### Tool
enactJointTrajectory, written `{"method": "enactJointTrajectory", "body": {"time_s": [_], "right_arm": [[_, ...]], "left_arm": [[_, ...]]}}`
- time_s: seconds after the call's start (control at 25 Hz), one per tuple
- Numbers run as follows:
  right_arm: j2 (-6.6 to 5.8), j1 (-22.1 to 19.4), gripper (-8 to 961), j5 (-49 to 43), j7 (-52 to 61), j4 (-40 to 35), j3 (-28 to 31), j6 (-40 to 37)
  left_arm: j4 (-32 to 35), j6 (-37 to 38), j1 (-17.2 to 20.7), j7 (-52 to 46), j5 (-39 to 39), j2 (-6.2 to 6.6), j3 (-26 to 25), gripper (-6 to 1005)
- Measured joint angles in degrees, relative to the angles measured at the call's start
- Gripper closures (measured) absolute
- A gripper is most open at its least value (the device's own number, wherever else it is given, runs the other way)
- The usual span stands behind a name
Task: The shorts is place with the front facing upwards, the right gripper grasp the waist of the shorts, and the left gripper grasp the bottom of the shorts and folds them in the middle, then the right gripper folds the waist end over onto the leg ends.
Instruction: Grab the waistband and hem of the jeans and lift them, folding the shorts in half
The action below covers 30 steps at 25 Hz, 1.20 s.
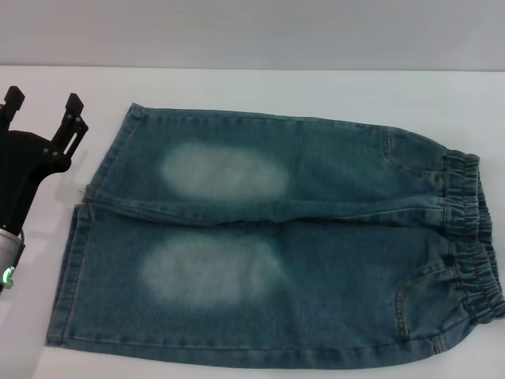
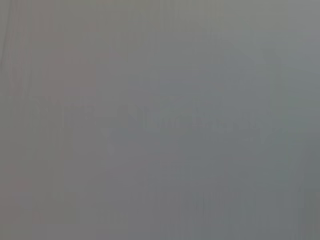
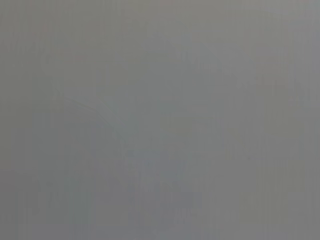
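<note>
We find the long blue denim shorts nearest the head camera, spread flat and unfolded on the white worktop, front side up. Their near edge lies close to the bottom of the head view. Each thigh carries a pale faded oval patch. The ruched elastic waist, of darker denim, lies toward the robot's right. The two straight stitched leg hems forming the bottom of the shorts lie toward the robot's left. The two legs run side by side, one nearer the robot and one farther, meeting along a crease at the middle. A stitched pocket seam shows near the waist on each leg.

We record the black two-fingered left gripper at the robot's left, just beside the hem of the farther leg and not touching the cloth. Its fingers are spread apart and hold nothing. A green light shows on its silver wrist.

Both wrist views show only a uniform grey field; we cannot tell anything from them. The right gripper appears in no view.
</note>
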Motion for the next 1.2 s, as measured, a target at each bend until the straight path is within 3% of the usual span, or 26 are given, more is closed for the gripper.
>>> {"method": "enactJointTrajectory", "body": {"time_s": [1.2], "right_arm": [[0.13,-0.5,259,0.0,0.1,0.4,0.1,0.0]], "left_arm": [[0.1,1.1,0.0,0.4,0.5,0.00,0.9,183]]}}
